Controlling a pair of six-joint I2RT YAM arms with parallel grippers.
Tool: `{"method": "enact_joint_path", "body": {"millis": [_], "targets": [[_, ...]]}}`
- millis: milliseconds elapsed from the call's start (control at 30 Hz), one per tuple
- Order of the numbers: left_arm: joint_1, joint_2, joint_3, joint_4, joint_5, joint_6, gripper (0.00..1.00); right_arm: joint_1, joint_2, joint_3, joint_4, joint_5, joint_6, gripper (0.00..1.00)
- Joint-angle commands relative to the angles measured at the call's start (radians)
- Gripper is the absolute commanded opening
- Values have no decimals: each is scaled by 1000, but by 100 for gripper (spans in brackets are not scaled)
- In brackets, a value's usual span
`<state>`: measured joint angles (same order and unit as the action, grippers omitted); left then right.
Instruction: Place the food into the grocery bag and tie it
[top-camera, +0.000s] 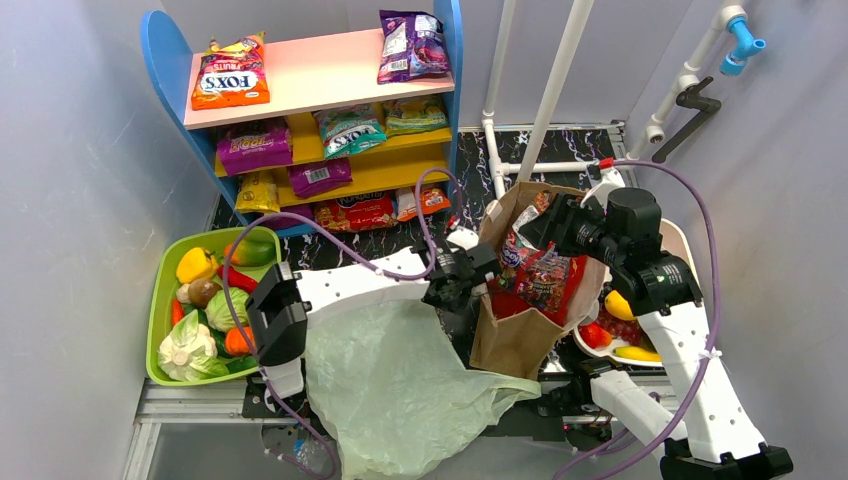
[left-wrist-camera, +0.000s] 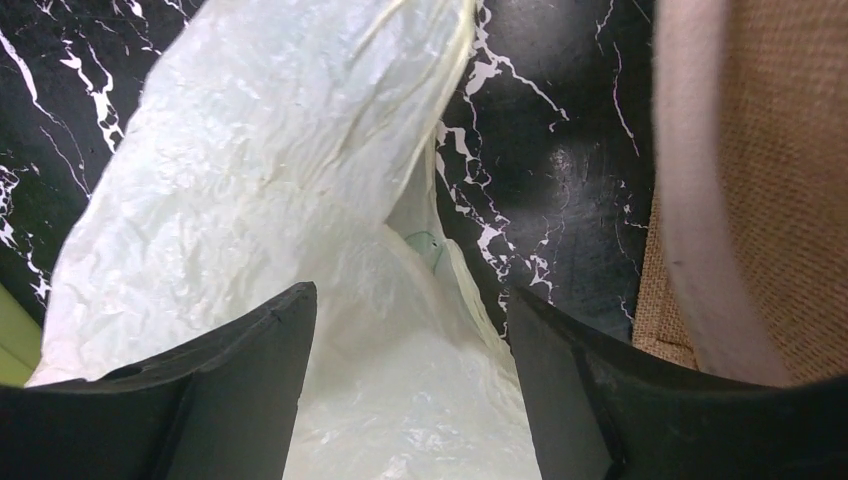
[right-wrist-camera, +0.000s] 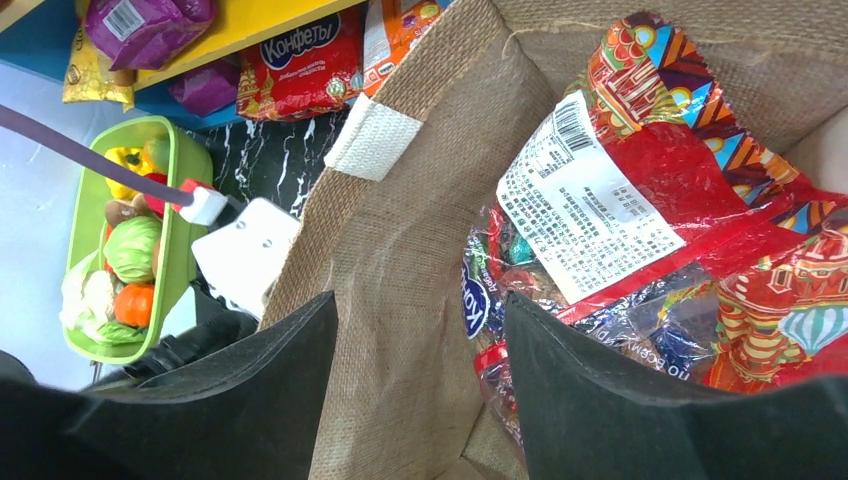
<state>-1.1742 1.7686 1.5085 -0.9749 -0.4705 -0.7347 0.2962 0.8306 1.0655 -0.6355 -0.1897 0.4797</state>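
Note:
The grocery bag (top-camera: 400, 390), thin pale-green plastic, lies crumpled on the near side of the table. In the left wrist view the grocery bag (left-wrist-camera: 290, 180) runs up between my left gripper's fingers. My left gripper (top-camera: 455, 288) (left-wrist-camera: 410, 295) hangs over the bag's far corner, its jaws apart, with plastic between them but not pinched. The food sits in a green tray (top-camera: 158, 300) at the left: a yellow pepper (top-camera: 196, 264), a green piece (top-camera: 255, 250) and an orange one (top-camera: 238, 340) (right-wrist-camera: 133, 303). My right gripper (top-camera: 538, 232) (right-wrist-camera: 420, 300) is open over the mouth of a brown bag (top-camera: 520, 335).
The brown bag (right-wrist-camera: 400, 230) holds red snack packets (right-wrist-camera: 640, 200). A white plate (top-camera: 684, 242) with yellow and red fruit lies under my right arm. A blue and yellow shelf (top-camera: 160, 60) with snack packs stands at the back. White pipes (top-camera: 560, 70) rise behind the brown bag.

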Motion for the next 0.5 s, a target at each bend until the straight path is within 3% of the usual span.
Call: {"method": "enact_joint_path", "body": {"millis": [0,467], "targets": [[-49,23,40,-57,-93,-65,67,3,-17,-5,14,11,3,69],[-126,107,51,-127,-157,-165,52,4,-46,-25,8,33,-5,70]]}}
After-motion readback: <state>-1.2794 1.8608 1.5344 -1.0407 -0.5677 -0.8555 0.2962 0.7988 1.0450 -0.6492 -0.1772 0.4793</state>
